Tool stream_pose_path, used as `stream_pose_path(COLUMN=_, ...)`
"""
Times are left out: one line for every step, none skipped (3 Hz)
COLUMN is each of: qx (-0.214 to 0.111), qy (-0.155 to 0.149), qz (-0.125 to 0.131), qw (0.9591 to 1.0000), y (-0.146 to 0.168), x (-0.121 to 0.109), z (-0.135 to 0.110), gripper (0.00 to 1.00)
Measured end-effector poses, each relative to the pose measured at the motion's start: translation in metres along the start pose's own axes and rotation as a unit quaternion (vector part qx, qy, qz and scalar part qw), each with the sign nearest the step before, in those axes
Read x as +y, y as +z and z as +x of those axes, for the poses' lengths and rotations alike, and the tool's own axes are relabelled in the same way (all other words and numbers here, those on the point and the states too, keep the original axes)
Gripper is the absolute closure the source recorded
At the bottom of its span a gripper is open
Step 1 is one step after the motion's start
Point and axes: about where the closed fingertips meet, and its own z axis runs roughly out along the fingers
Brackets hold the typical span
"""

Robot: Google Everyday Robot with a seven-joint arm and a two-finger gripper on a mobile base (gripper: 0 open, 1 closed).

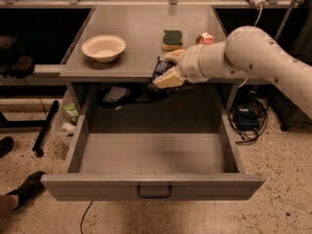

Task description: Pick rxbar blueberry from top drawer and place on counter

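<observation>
The gripper (165, 69), jaws clamped on the blue snack bar (159, 66), hung at the front edge of the counter (136, 28) above the open drawer (151, 155), so only setting it down seemingly remained.
</observation>
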Motion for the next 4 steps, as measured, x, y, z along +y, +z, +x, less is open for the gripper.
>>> stream_pose_path(qx=0.011, qy=0.016, qz=-0.022, qw=0.9996, y=0.025, x=-0.029, z=-0.003, gripper=1.00)
stream_pose_path(qx=0.023, qy=0.039, qz=-0.038, qw=0.9983, y=0.047, x=-0.052, z=-0.005, gripper=1.00)
stream_pose_path(qx=0.040, qy=0.070, qz=-0.042, qw=0.9959, y=0.063, x=-0.067, z=-0.003, gripper=1.00)
stream_pose_path(qx=0.055, qy=0.095, qz=-0.043, qw=0.9930, y=0.073, x=-0.074, z=0.001, gripper=0.85)
